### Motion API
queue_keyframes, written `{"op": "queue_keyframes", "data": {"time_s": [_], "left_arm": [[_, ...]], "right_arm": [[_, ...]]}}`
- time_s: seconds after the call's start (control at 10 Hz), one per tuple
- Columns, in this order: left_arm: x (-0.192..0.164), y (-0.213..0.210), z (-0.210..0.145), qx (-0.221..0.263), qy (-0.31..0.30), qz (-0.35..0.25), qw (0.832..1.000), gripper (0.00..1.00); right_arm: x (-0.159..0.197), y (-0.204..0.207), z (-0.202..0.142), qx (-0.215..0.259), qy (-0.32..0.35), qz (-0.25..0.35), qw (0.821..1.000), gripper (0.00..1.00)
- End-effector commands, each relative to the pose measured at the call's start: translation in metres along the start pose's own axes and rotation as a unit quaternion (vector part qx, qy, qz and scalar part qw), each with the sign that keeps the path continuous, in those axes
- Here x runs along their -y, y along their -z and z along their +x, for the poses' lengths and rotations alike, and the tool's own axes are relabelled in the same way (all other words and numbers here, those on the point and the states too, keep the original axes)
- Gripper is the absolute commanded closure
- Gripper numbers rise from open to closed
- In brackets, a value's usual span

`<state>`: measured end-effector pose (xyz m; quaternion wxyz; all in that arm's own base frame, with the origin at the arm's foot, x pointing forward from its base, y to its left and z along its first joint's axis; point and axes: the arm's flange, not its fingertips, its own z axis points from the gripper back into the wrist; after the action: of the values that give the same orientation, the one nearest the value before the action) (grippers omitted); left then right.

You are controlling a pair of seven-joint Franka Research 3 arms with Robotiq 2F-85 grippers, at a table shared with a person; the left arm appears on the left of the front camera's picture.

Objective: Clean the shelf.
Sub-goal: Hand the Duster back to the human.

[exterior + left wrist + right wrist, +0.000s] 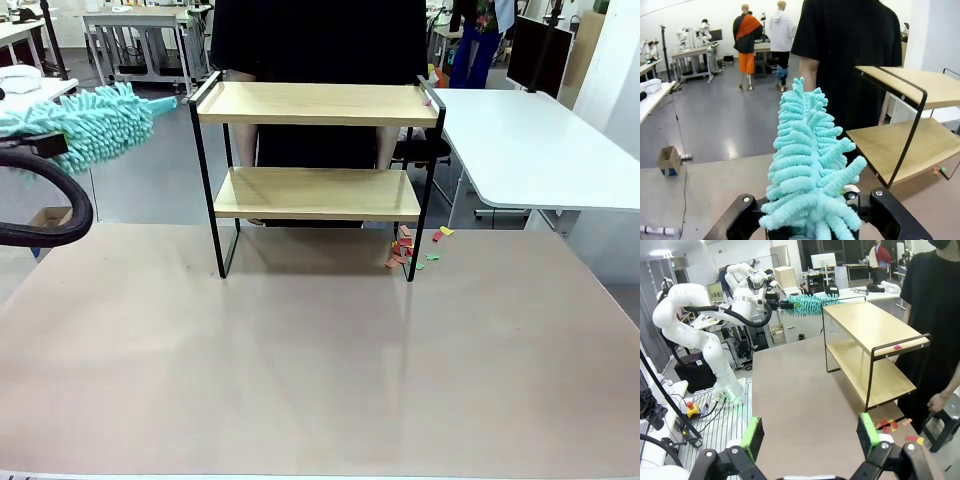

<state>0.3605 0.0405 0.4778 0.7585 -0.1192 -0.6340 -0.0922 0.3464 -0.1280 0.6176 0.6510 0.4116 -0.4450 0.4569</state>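
The shelf (318, 104) stands at the table's far middle, two light wooden boards in a thin black frame. A fluffy turquoise duster (95, 120) hovers left of its top board, a short gap away. My left gripper (812, 225) is shut on the duster's (810, 165) base, with the shelf (910, 85) to the right ahead. A small pink scrap (427, 100) lies at the top board's right end. In the right wrist view my right gripper (810, 437) stands open and holds nothing, far back from the shelf (865, 320).
Coloured paper scraps (405, 250) lie on the brown table (320, 360) by the shelf's right front leg. A person in a black shirt (320, 40) stands just behind the shelf. A white table (530, 140) sits at the back right.
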Motion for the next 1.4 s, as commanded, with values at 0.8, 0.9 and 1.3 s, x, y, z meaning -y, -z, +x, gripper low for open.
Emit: {"op": "queue_keyframes", "data": {"time_s": [0.8, 0.9, 1.3], "left_arm": [[0.006, 0.002, -0.006, 0.001, -0.003, 0.006, 1.000, 0.81], [0.006, 0.002, -0.006, 0.001, -0.003, 0.006, 1.000, 0.81], [0.006, 0.002, -0.006, 0.001, -0.003, 0.006, 1.000, 0.81]], "right_arm": [[-0.001, -0.001, 0.000, -0.005, -0.011, 0.004, 1.000, 0.00], [-0.001, -0.001, 0.000, -0.005, -0.011, 0.004, 1.000, 0.00], [-0.001, -0.001, 0.000, -0.005, -0.011, 0.004, 1.000, 0.00]]}}
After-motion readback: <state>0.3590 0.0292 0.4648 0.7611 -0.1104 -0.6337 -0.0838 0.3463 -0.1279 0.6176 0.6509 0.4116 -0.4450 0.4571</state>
